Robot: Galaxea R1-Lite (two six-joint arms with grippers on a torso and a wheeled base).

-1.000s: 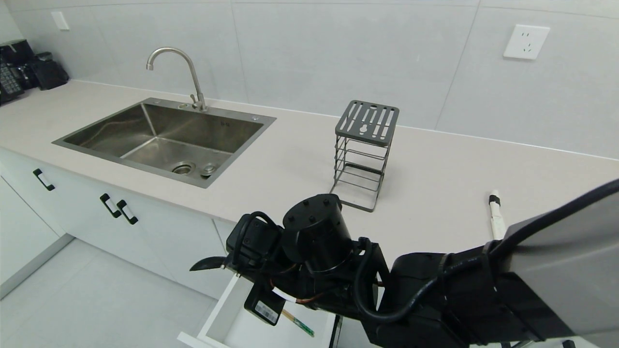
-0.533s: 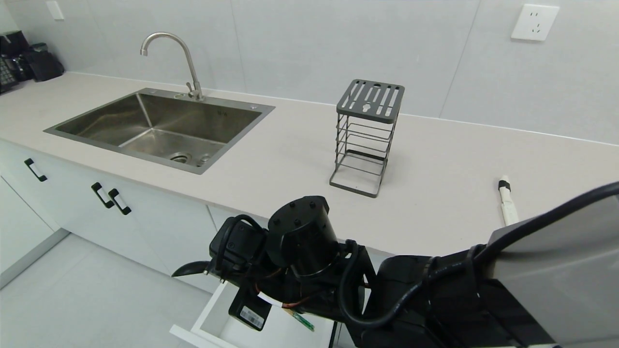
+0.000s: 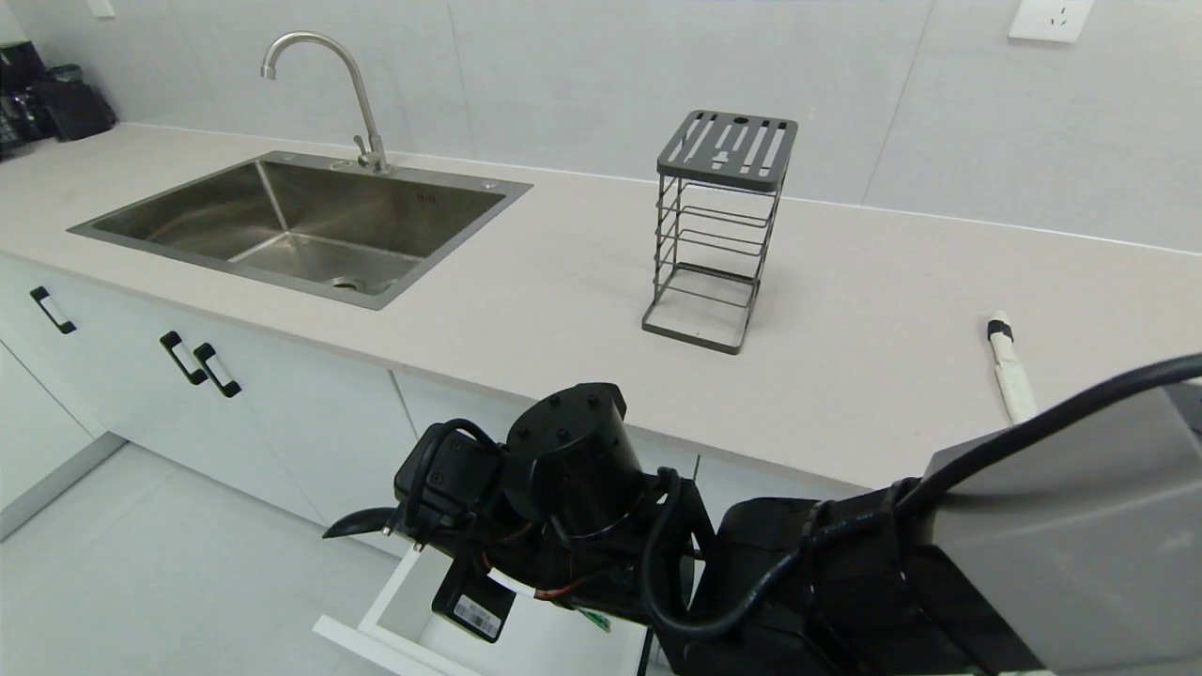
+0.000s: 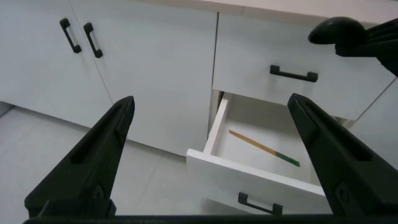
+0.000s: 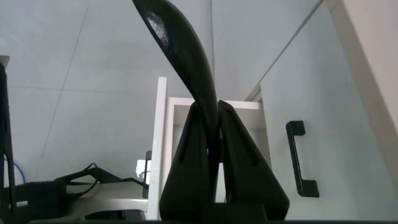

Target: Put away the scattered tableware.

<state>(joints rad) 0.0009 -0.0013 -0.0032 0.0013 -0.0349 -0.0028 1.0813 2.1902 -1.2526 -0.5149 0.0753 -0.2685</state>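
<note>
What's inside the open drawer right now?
The drawer holds thin wooden chopsticks with green tips, lying diagonally on its white floor. Its back end stops short of the upper drawer front, so that part is visible.

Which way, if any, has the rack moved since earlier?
No. The rack keeps its place beside the sink; the camera shifted.

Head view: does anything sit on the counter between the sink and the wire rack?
No. In the head view the countertop between the sink and the wire rack is bare.
</note>
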